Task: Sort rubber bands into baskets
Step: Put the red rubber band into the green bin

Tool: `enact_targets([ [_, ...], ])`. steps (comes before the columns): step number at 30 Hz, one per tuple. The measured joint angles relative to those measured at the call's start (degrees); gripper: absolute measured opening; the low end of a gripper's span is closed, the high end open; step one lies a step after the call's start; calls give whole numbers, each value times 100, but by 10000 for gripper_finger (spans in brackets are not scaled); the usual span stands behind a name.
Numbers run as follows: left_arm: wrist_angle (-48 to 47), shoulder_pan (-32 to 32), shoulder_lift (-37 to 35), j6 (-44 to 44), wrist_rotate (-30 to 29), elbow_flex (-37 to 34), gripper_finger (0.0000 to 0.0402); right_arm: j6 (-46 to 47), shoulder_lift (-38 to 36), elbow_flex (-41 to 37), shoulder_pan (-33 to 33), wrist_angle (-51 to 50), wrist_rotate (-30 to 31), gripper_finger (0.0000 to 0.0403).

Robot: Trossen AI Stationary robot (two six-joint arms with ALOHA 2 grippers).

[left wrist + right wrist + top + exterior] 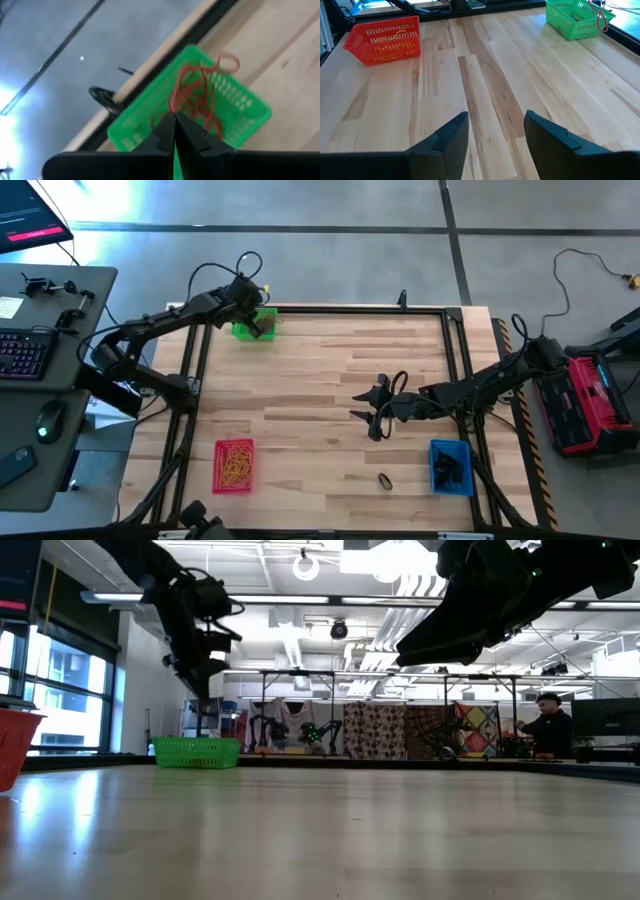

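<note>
The left gripper (175, 122) hangs over the green basket (235, 97) at the table's far left, fingers pinched together on a red rubber band (192, 92) that dangles into the basket, presumably so it falls among the other reds; the right gripper (495, 132) waits above mid-table, spread wide and empty; yellowish bands (236, 463) fill the red basket (219, 481) near left; black ones sit in the blue basket (437, 478) near right; one loose band (384, 479) lies just left of the blue basket, likely next.

The left arm reaches to the table's far left corner, its left gripper (175, 117) pinched closed. The right gripper (495, 131) hovers mid-table, fingers spread apart.
</note>
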Motion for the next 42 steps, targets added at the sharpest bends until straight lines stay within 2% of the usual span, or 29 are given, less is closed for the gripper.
enact_targets([
  [17, 42, 806, 0, -393, 98, -303, 0, 4, 0, 0, 2, 0, 1, 181],
  [20, 42, 837, 0, -395, 204, -303, 0, 4, 0, 0, 1, 0, 1, 181],
  [24, 88, 795, 0, -450, 689, -303, 0, -7, 0, 0, 1, 0, 0, 181],
  [29, 164, 604, 29, -503, 798, -303, 0, -12, 0, 0, 1, 0, 1, 181],
  [42, 250, 537, 1107, -397, 1589, -201, 0, -14, 0, 0, 0, 0, 0, 181],
])
